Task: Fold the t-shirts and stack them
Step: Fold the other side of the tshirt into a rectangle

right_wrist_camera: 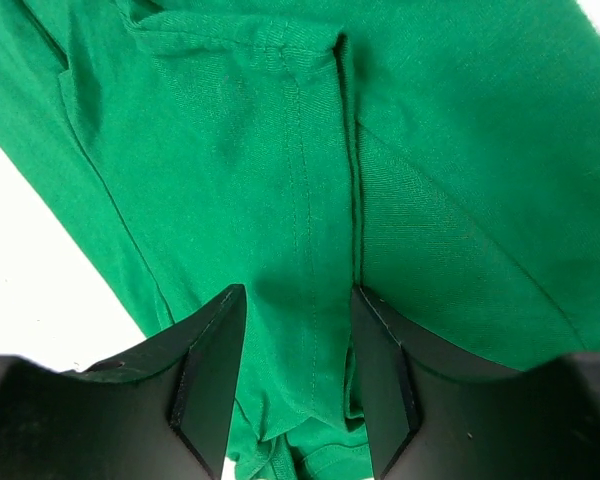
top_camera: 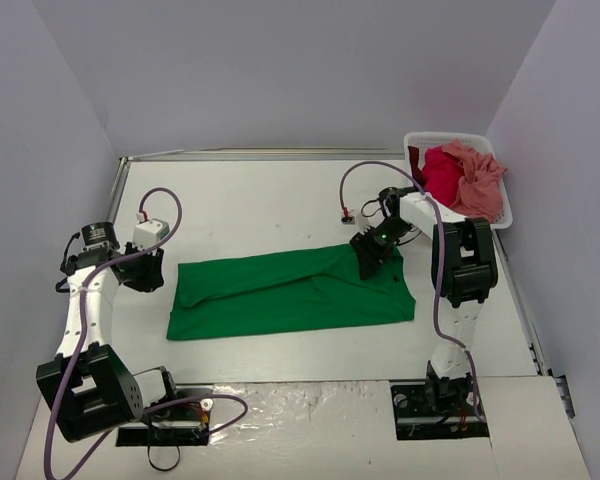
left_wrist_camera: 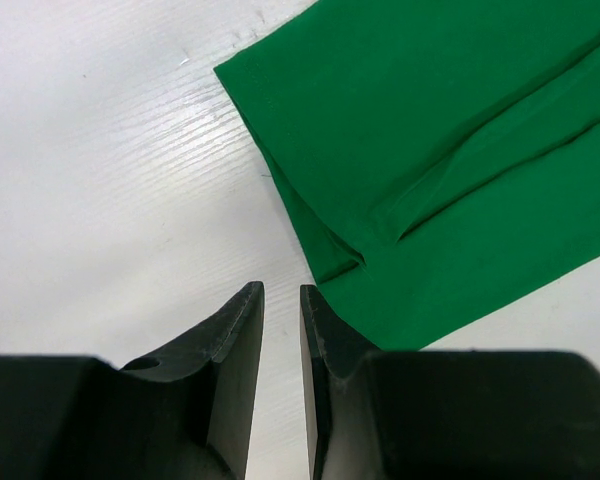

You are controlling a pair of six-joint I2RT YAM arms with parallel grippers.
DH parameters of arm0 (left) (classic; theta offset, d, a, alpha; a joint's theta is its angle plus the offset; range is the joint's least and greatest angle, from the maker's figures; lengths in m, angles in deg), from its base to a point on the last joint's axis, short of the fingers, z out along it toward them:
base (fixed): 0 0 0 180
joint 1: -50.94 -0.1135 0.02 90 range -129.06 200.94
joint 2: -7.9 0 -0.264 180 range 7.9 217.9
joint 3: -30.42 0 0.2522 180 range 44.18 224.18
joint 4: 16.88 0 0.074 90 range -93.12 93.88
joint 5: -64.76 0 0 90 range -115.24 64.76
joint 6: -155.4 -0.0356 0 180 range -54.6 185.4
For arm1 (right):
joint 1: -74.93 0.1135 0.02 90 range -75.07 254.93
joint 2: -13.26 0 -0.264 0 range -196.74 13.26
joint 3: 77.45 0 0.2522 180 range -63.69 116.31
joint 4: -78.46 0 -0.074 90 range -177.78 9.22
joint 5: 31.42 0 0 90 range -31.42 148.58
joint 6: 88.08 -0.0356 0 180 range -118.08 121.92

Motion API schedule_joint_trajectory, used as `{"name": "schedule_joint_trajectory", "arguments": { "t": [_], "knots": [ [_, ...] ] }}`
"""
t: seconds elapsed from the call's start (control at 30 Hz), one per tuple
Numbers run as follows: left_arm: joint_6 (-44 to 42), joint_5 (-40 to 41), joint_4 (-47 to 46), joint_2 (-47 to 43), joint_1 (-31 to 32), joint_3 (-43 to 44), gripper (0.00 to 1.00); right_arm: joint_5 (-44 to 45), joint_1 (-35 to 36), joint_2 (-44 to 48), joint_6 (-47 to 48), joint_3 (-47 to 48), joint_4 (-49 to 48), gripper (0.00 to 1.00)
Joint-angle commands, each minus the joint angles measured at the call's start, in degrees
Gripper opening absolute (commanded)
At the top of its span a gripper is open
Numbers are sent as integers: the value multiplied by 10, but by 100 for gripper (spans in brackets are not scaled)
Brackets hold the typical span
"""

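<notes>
The bright green t-shirt [top_camera: 280, 295] lies on the white table as a long flat band, folded lengthwise. My right gripper [top_camera: 372, 255] is down on its upper right part. In the right wrist view this gripper [right_wrist_camera: 298, 292] is open, and its fingers straddle a raised seam fold of the green cloth [right_wrist_camera: 460, 150]. My left gripper [top_camera: 145, 272] hovers just off the shirt's left end. Its jaws [left_wrist_camera: 280, 290] stand a narrow gap apart over bare table, with the green hem [left_wrist_camera: 450, 150] ahead and to the right. A crimson t-shirt [top_camera: 442, 175] and a salmon pink one [top_camera: 480, 185] are heaped in the basket.
The white slatted basket [top_camera: 450, 137] stands at the back right corner against the wall. Grey walls close the table on three sides. A small black and red part [top_camera: 347, 216] lies on the table behind the right gripper. Both arm bases sit at the near edge.
</notes>
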Motion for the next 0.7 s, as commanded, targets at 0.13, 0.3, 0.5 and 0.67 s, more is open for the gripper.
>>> {"name": "schedule_joint_trajectory", "arguments": {
  "t": [0.13,0.3,0.5,0.67],
  "knots": [
    [3,-2,-6,-19,-4,1,21,-18,11,6,4,1,35,42],
    [1,-2,-5,-20,-4,0,21,-24,20,-3,5,3,40,38],
    [1,-4,-6,-24,-4,-1,21,-31,46,-3,5,4,47,28],
    [1,-5,-7,-29,-4,-3,21,-33,56,8,3,3,52,26]
  ]
}}
